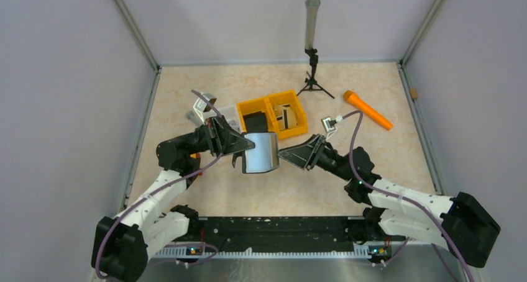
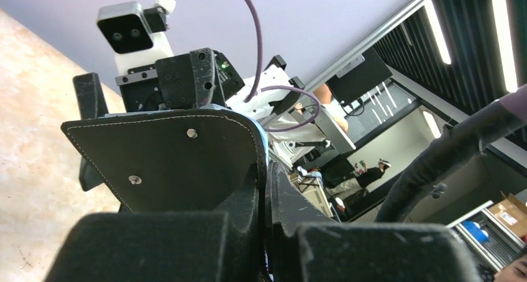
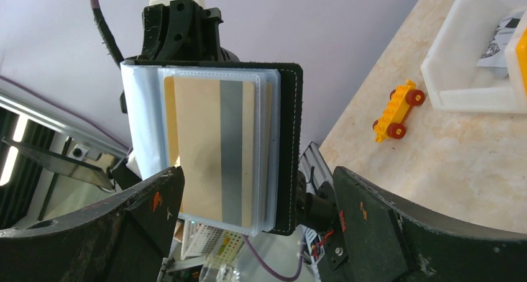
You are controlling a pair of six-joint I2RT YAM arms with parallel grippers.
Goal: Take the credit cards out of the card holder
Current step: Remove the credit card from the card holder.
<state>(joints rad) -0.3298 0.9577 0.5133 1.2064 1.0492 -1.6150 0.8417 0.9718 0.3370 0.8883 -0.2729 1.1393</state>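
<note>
— Top external has us in mid-air: our left gripper (image 1: 243,146) is clamped tight on the card holder (image 1: 260,153), holding it spread open above the table (image 1: 292,192).

— And our right gripper (image 1: 287,155)?

— Its jaws are wide apart with nothing in them, and the tips are just beside the holder's right edge. From the right wrist we look straight into the sleeves. A tan card (image 3: 211,148) with a grey stripe sits in the front clear pocket.

— So we call this the reach for the holder itself, not the pull yet.

— Agreed. The next move calls for closing on the holder's right edge, sleeves and black cover together. Then our left lets go of it while our right holds firm.

— Which way does that pocket open?

— We cannot tell from these views.

— Any room to work?

— There is bare tabletop below and towards us. The yellow bins (image 1: 276,113) sit just behind the holder, so a backward pull looks cramped. The orange tool (image 1: 368,110) and the tripod stand (image 1: 312,77) are well apart from us. The real squeeze, we reckon, is our two grippers nearly nose to nose.
</note>
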